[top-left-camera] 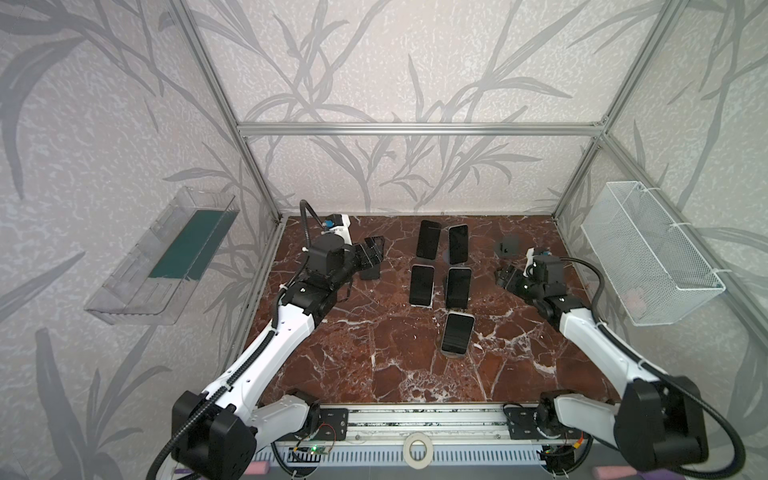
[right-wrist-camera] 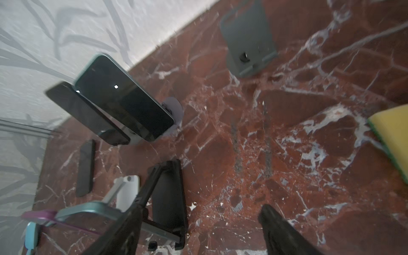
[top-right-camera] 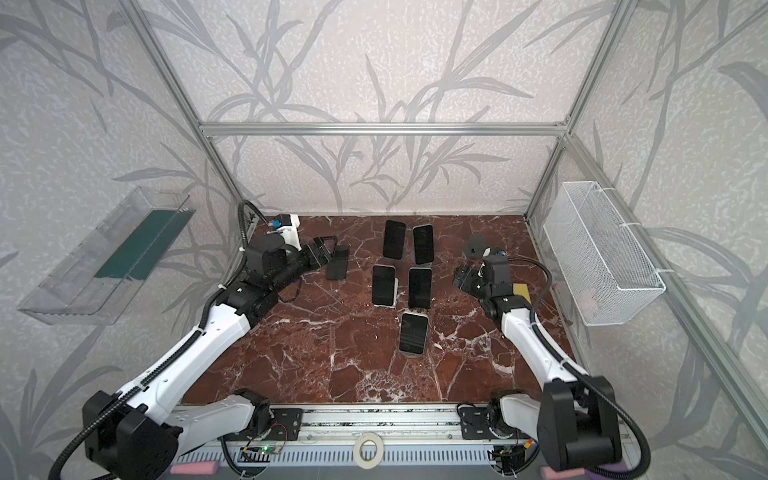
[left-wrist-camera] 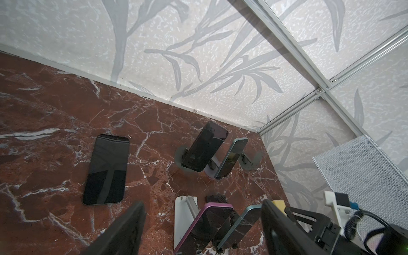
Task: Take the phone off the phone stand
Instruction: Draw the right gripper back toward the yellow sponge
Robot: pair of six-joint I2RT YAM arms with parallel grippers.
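Phone [left-wrist-camera: 106, 170] lies flat on the marble table [top-left-camera: 374, 357], off any stand, just beside the left gripper [top-left-camera: 375, 250], whose jaws stand spread and empty; right gripper [top-left-camera: 504, 277] is likewise spread, holding nothing, near an empty grey stand [top-left-camera: 509, 246]; five other phones [top-left-camera: 457, 332] lean on stands mid-table, so most of the work seemingly remains.

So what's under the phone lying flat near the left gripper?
Only the marble tabletop shows around the flat phone; nothing pokes out beneath it. The patch its body covers is hidden.
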